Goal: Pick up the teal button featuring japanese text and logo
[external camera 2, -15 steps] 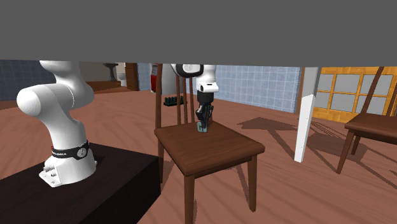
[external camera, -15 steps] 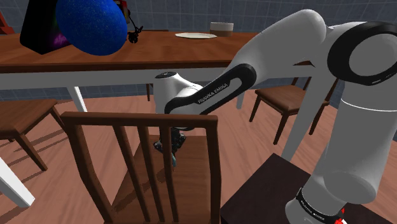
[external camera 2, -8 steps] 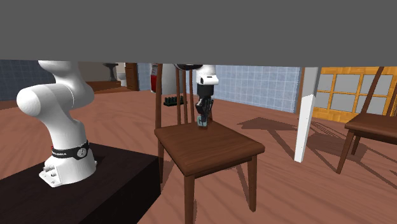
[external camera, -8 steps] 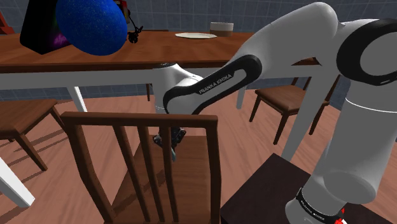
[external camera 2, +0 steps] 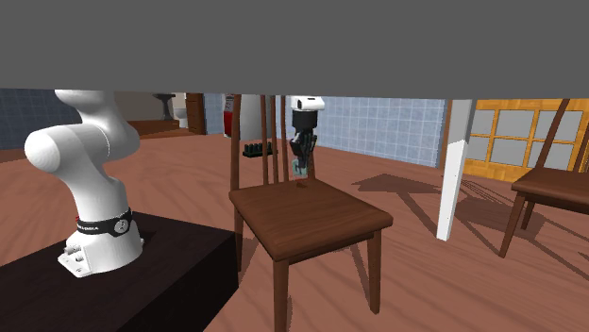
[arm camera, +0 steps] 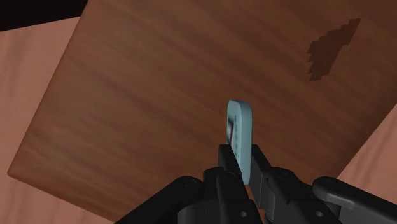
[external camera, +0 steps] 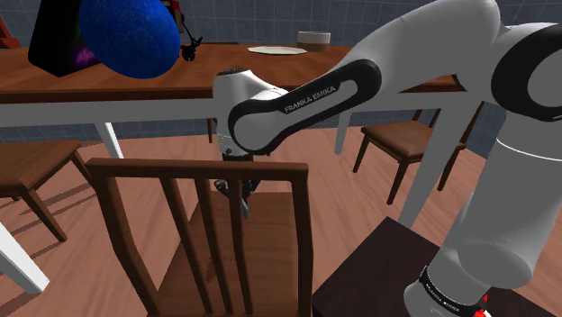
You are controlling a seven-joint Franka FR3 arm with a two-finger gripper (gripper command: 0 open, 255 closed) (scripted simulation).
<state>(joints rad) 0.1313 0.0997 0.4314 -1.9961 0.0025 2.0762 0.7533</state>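
Wrist view: tool (arm camera: 242, 162) clamped on the teal button (arm camera: 239, 127), clear of the chair seat (arm camera: 127, 95); lifting step, which next needs a steady raise.

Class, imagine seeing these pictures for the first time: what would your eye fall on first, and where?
The big white arm sweeps across the shoulder view, reaching down behind a chair back. In the wrist view the black gripper clasps a pale teal button on edge, above the brown chair seat. A blue rounded object sits on the table at the shoulder view's upper left.
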